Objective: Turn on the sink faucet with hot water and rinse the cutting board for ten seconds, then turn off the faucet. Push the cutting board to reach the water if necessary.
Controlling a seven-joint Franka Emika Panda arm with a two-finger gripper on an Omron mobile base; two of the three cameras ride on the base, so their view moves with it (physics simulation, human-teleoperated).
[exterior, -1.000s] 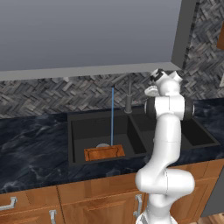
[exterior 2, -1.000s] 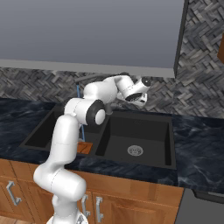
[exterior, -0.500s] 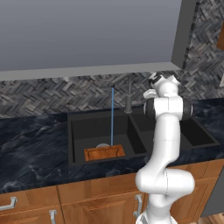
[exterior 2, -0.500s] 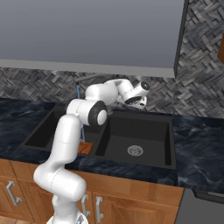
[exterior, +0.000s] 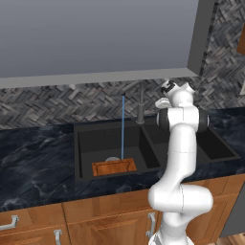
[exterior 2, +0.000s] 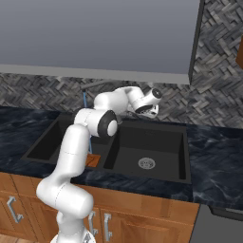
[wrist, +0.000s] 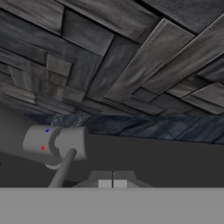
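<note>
The black double-basin sink (exterior: 87,143) (exterior 2: 167,142) is set in the dark counter. Its grey faucet (exterior: 140,108) (exterior 2: 97,85) stands behind the divider. A thin blue stream of water (exterior: 123,127) (exterior 2: 84,100) falls into the left basin onto the far edge of the orange-brown cutting board (exterior: 114,167) (exterior 2: 93,160), which lies flat near the front wall. My gripper (exterior: 163,101) (exterior 2: 147,114) (wrist: 112,183) is shut and empty, hovering just right of the faucet stem. In the hand view the faucet's base cylinder (wrist: 54,142), with red and blue dots, and its lever lie to the lower left.
A herringbone tile backsplash (exterior: 57,103) rises close behind the gripper, under a grey overhead cabinet (exterior: 95,38). Wooden cabinet fronts (exterior: 95,220) run below the marbled counter (exterior: 33,162). The right basin holds a silver drain (exterior 2: 146,163).
The hand has drifted slightly to the left and down, closer to the faucet. The water keeps running and the board has not moved.
</note>
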